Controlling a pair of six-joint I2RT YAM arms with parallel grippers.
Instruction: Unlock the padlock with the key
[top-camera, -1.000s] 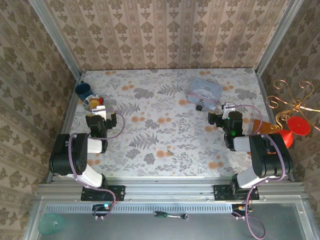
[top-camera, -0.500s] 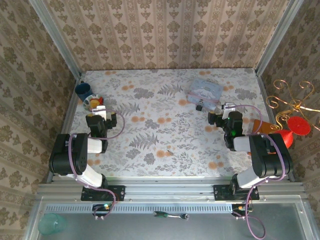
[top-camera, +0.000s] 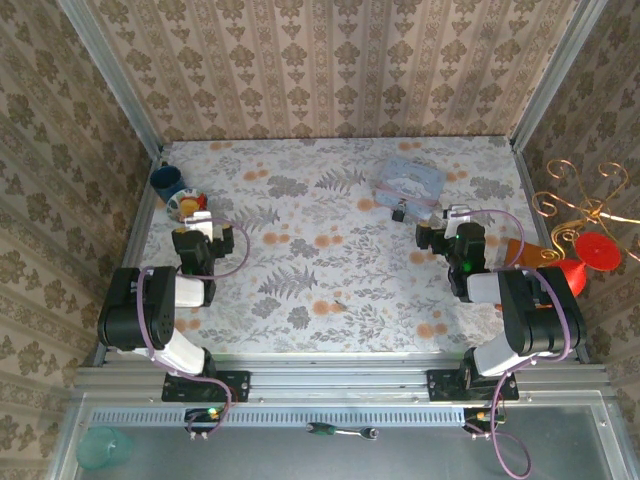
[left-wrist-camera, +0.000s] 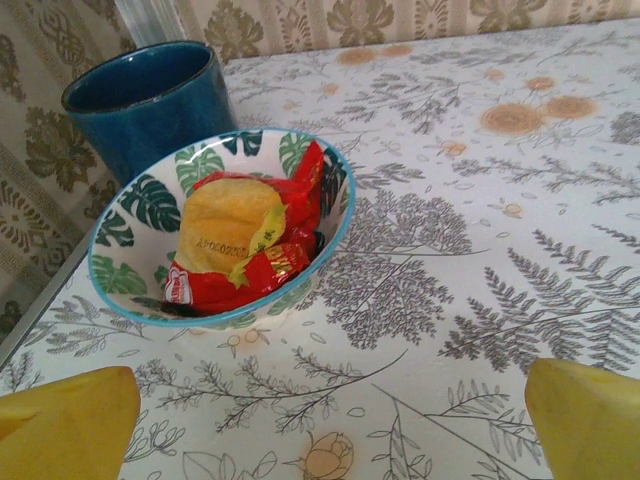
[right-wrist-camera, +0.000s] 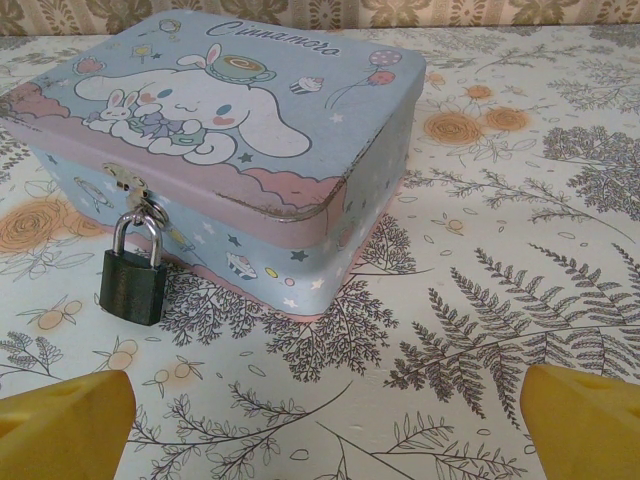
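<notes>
Nothing has moved: left gripper (left-wrist-camera: 325, 425) and right gripper (right-wrist-camera: 325, 425) stay spread, empty. Matte boxy padlock (right-wrist-camera: 133, 285) hangs at the tin's (right-wrist-camera: 250, 110) eight o'clock.

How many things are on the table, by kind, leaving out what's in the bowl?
cup, blue: 1
bowl, leaf print: 1
box, pale blue: 1
padlock, hanging on the box's hasp: 1
tiny dark item mid-table, too small to name, possibly the key: 1
Total: 5
</notes>
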